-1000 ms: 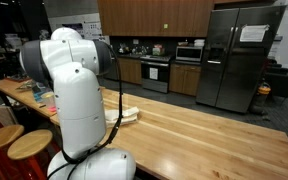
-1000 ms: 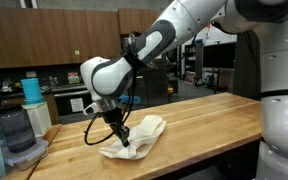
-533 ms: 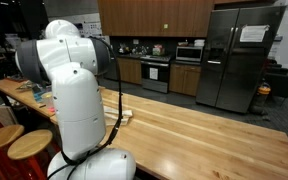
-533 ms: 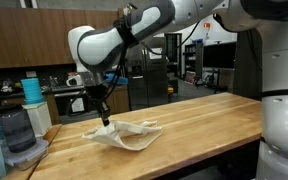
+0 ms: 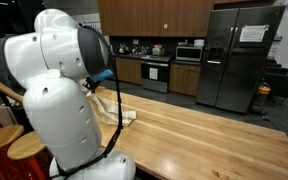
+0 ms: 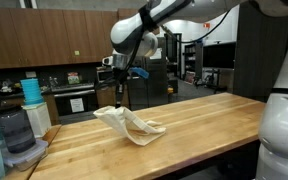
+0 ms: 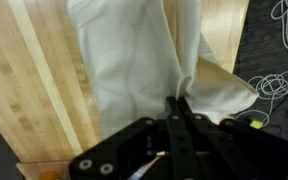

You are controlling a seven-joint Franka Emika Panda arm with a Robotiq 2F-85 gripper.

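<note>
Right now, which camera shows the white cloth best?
An exterior view shows the whole white cloth, one corner held up by the hand. The wrist view crops it; in an exterior view the arm hides part.

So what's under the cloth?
Bare wooden table shows under the lifted end of the cloth, held by the shut gripper. Whatever lies beneath its resting part is covered.

Cloth [image 5: 127, 114] partly hidden behind arm [image 5: 59, 105] in one exterior view; wrist view crops its top.

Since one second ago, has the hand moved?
Yes. The hand has risen, pulling a corner of the cloth higher above the table.
</note>
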